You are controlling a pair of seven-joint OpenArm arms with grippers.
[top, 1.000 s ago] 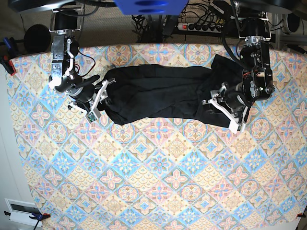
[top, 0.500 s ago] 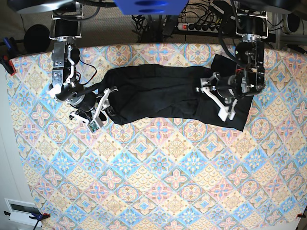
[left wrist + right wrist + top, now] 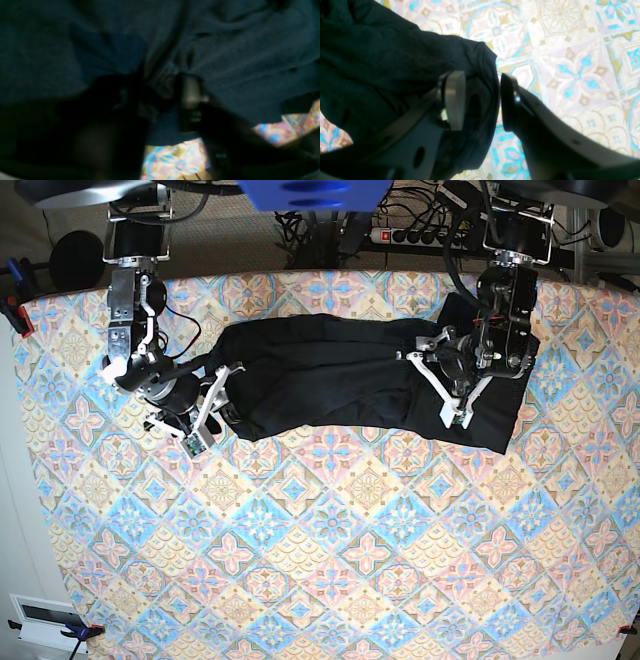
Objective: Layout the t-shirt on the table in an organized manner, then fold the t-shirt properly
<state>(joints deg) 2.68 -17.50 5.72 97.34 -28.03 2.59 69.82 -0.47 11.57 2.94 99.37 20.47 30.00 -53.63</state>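
Black t-shirt between right pincer jaws

No text, label, brand, number or sign can be read in any view; the t-shirt around the pincers is plain black, and the table cloth beneath them carries only a floral tile pattern.

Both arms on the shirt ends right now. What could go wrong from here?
1. The right gripper stands open around just the rim of the t-shirt; closing there could catch too little fabric and slip.
2. The left gripper sits in bunched folds; its wrist view is dark and blurred, so it might pinch several layers.
3. The shirt lies in a creased band on the table; pulling unevenly could twist it.
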